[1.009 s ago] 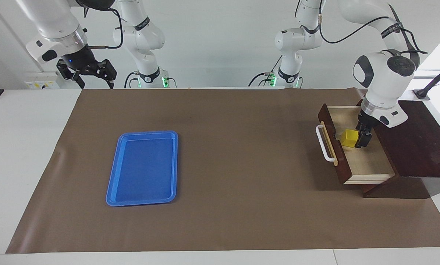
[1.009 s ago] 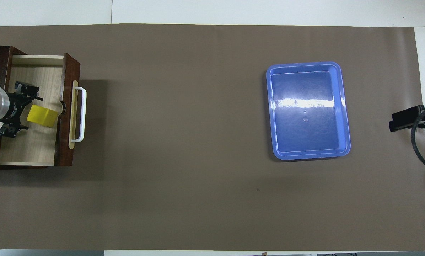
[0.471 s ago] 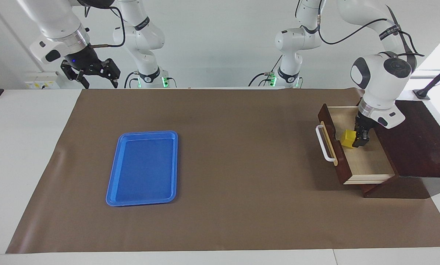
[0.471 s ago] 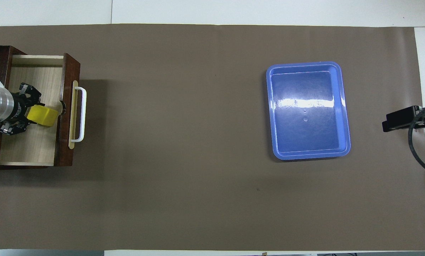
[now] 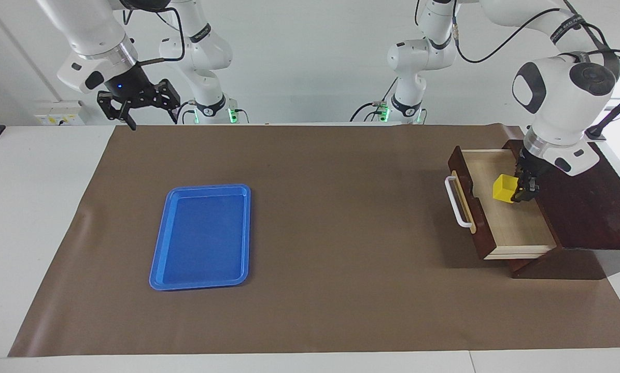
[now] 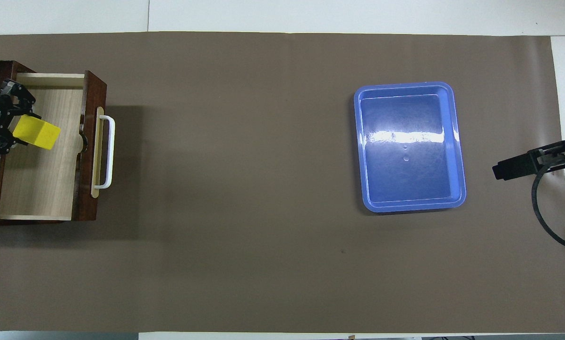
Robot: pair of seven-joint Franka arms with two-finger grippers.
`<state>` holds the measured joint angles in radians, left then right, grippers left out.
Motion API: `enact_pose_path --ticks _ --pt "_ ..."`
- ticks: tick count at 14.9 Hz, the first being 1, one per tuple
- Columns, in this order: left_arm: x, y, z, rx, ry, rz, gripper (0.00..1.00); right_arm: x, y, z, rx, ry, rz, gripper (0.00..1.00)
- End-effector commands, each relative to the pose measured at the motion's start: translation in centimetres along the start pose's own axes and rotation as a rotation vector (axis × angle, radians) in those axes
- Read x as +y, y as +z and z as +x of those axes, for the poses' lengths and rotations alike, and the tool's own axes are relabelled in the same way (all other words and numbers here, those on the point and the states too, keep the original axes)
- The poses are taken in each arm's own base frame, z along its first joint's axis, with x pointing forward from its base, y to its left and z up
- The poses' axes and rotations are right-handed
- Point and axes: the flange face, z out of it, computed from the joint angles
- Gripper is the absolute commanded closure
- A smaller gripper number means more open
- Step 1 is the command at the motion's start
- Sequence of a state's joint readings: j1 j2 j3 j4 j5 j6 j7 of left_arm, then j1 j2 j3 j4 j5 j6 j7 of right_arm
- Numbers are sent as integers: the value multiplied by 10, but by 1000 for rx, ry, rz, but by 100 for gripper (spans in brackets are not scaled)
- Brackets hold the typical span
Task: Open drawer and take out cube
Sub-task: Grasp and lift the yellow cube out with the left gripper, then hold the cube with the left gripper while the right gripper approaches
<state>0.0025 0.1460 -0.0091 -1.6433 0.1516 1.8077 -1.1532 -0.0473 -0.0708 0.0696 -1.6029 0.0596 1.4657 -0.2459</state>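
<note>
left gripper (image 5: 523, 192): pinching cube (image 5: 505, 187) (lifted, over open drawer (image 5: 517, 233)) | right gripper (image 5: 143, 108): spread wide, holding nothing, waiting far from drawer

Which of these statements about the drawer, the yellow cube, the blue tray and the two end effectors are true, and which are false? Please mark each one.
1. The drawer is pulled open. True.
2. The yellow cube lies flat on the drawer floor. False: the left end effector is shut on it and holds it tilted, over the open drawer.
3. The blue tray has nothing in it. True.
4. The right end effector holds the drawer's white handle. False: it is open, up in the air at the right arm's end of the table, holding nothing.
5. The tray stands beside the drawer, touching it. False: it lies far apart from it, toward the right arm's end of the table.
</note>
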Motion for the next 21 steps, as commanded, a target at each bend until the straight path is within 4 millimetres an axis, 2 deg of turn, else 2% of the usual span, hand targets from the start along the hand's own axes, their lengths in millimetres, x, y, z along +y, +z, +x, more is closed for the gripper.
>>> enact_pose_path --ticks 1,4,8,11,13,14,17,21 --pt "20 -26 -32 -11 9 54 100 0 7 -6 21 -189 6 0" --pt "32 -42 -80 -47 -115 42 100 -8 9 -2 38 -444 -7 0" --pt "45 -47 -143 -78 -355 11 100 -51 12 7 37 -685 -10 0" --pt "52 -50 -203 -85 -440 -19 100 -79 21 13 51 -830 47 0" --pt "55 -56 -232 -123 -484 -37 100 -104 27 15 41 -945 58 0" --pt "55 -55 -244 -137 -484 -30 100 -121 32 16 34 -1020 61 0" --pt "50 -54 -260 -159 -516 -36 100 -151 42 19 42 -1141 54 0" --pt "47 -49 -274 -163 -534 -48 100 -166 60 29 106 -1230 71 0"
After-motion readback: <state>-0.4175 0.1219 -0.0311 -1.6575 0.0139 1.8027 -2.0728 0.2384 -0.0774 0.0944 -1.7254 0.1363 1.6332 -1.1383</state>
